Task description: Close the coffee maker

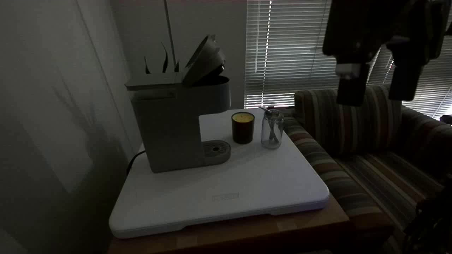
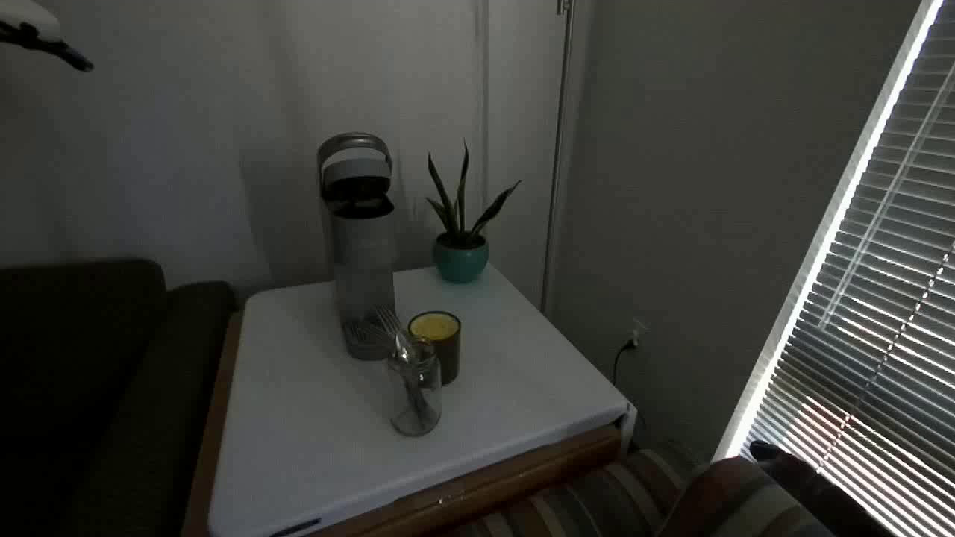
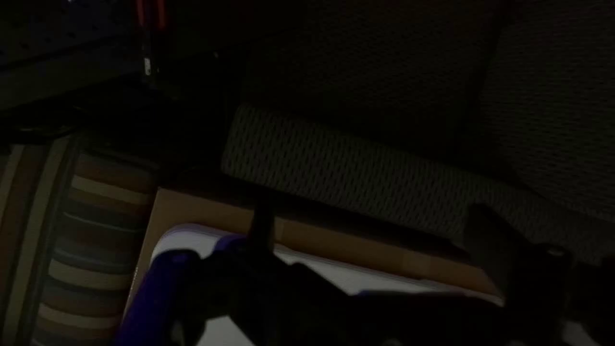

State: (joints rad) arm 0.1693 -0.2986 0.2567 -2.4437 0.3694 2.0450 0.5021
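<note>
A: What are we working with?
B: The white worktop [image 1: 268, 183] and, at its left in an exterior view, the coffee maker [image 1: 169, 130]. Its lid [image 1: 204, 58] stands tipped up, so we judge the closing is yet to be done. Our tool [image 1: 376, 98] hangs high, to the right, well apart from it, fingers [image 1: 353, 88] spread with nothing between them.
A: How do we do it well?
B: We'd bring the fingers together, travel left well above the candle [image 1: 243, 130] and the jar [image 1: 268, 135], then reach over the lid's high edge. It seems to pivot at its left, so we'd press it right and down in an arc, gently, or the coffee maker could slide.
A: Which views help us?
B: The wrist view gives a woven seat [image 3: 336, 158] and a worktop corner, but no coffee maker. In an exterior view we see the plant pot [image 2: 460, 262] whole; in an exterior view just its leaves [image 1: 165, 65] show. In an exterior view we also make out a fork [image 2: 389, 322] in the jar.
</note>
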